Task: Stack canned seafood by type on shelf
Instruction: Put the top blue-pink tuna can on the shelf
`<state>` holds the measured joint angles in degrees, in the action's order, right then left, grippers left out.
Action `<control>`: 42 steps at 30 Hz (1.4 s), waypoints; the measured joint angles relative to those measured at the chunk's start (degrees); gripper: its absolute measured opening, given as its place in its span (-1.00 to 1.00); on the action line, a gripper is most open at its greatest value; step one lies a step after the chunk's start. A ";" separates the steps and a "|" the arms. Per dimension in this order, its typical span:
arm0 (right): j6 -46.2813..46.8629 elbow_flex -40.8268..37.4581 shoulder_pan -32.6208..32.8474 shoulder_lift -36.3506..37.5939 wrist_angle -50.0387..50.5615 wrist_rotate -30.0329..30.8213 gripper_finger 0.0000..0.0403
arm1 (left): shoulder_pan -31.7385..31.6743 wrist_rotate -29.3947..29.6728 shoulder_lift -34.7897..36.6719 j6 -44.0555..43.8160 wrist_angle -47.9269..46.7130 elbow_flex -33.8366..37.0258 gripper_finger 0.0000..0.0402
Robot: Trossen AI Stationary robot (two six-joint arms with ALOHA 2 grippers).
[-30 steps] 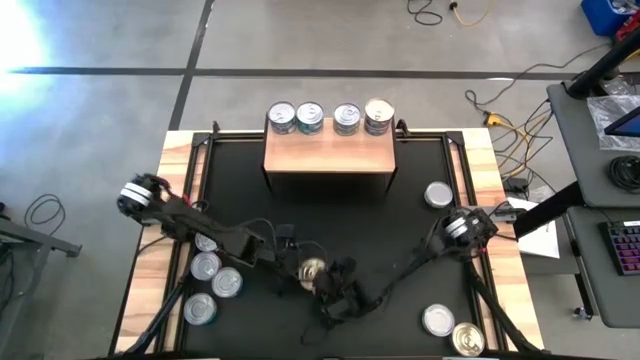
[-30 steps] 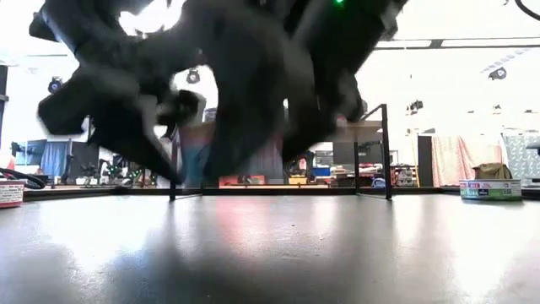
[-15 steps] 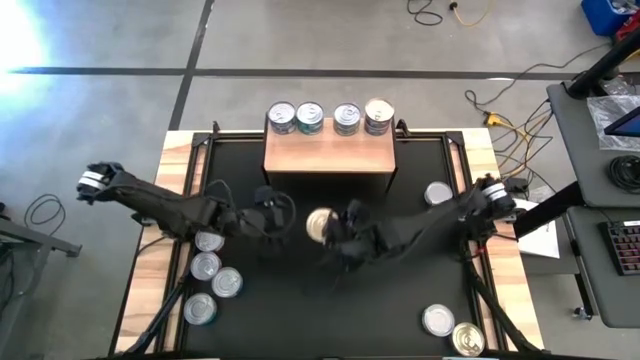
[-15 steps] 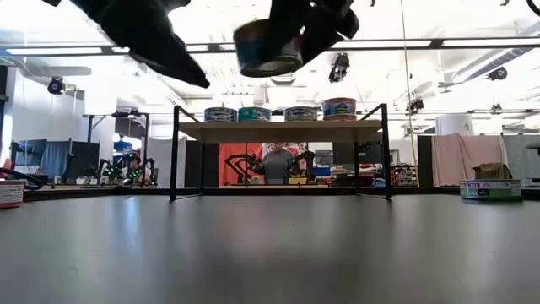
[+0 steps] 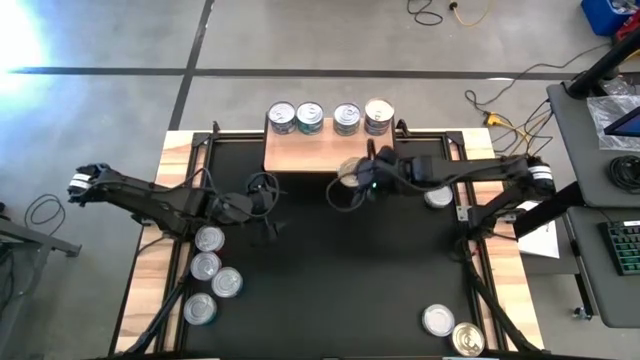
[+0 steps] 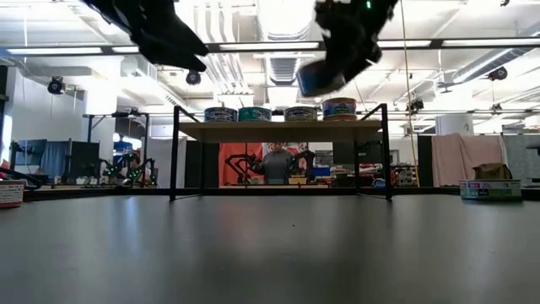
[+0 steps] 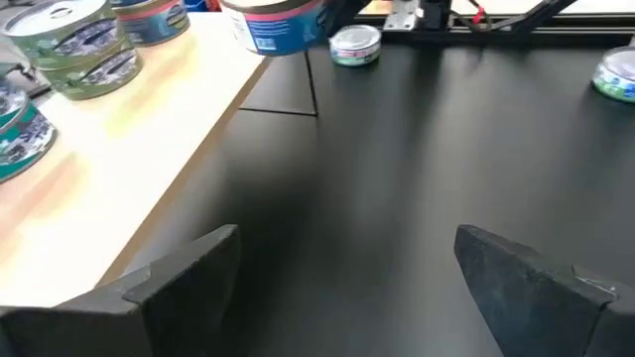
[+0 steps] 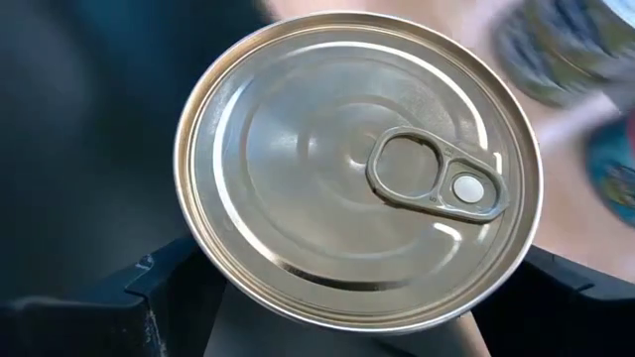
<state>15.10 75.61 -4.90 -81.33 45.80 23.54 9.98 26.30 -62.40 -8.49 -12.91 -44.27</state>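
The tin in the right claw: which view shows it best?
The right wrist view: the tin fills the picture, pull-tab lid facing the camera, between the claw's fingers. The high view shows it small at the shelf's front edge; the low view, tilted in the air; the left wrist view, only its blue-labelled side.

A: Overhead view is evenly lit. A blown-out white glare patch sits at its upper left on the grey concrete floor [image 5: 300, 40]. The matte black rectangular mat [image 5: 330, 270] shows only faint, soft shadows beneath the arms.

B: Low view is backlit. Long white ceiling strip lights [image 6: 472, 42] burn out, so both arms read as dark silhouettes with smeared, blurred edges. The mat carries a broad pale sheen.

A: Right wrist view: the round tin's silver pull-tab lid [image 8: 357, 169] is sharp, with soft ring reflections; the background is fully out of focus.

B: Left wrist view: the light wood shelf top [image 7: 149, 149] is bright, and the near dark fingers [image 7: 179, 288] are soft.
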 joint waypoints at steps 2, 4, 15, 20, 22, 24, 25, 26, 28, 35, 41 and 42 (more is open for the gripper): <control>-1.72 -1.42 -2.30 0.65 0.15 0.01 0.69 | -1.36 -0.16 -0.54 0.02 -0.02 0.00 0.79; -3.23 -1.78 -4.34 0.71 0.33 0.13 0.69 | -4.16 -1.47 -1.54 0.03 -0.18 -0.11 0.80; -8.30 -1.75 -12.03 -1.88 -1.02 0.52 0.75 | -20.14 -7.46 -15.88 4.22 0.80 -12.91 0.78; -8.97 -1.75 -13.42 -2.42 -0.89 0.45 0.91 | -20.63 -11.12 -21.57 12.03 1.14 -20.34 0.78; -9.00 -1.75 -13.93 -3.01 0.16 0.13 0.95 | -20.64 -13.98 -23.73 14.50 3.11 -22.13 0.78; -9.07 -1.63 -14.19 -3.58 0.62 0.01 0.97 | -20.99 -15.50 -25.82 15.37 4.63 -23.29 0.78; -9.26 -1.63 -14.20 -3.72 0.93 0.06 0.97 | -21.36 -15.56 -26.88 15.49 5.28 -23.77 0.78; -9.70 -1.62 -14.17 -3.80 0.91 0.19 0.97 | -21.90 -15.57 -27.93 15.49 6.23 -24.38 0.78; -11.14 -1.62 -14.15 -3.85 0.66 0.06 0.98 | -23.00 -15.54 -29.82 15.15 7.50 -25.53 0.78; -14.74 -1.77 -13.96 -2.80 0.57 -0.10 0.99 | -25.70 -14.95 -34.07 13.91 8.78 -31.59 0.69; -13.10 -1.79 -13.98 -2.35 0.44 -2.70 0.99 | -26.47 -18.34 -35.82 14.93 5.78 -35.72 0.29; -12.89 -1.79 -13.98 -2.35 0.34 -3.90 0.99 | -26.51 -18.41 -36.10 14.81 5.59 -35.75 0.19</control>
<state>2.21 73.82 -18.87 -83.68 46.14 19.64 -16.53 7.90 -98.49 6.32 -7.31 -80.02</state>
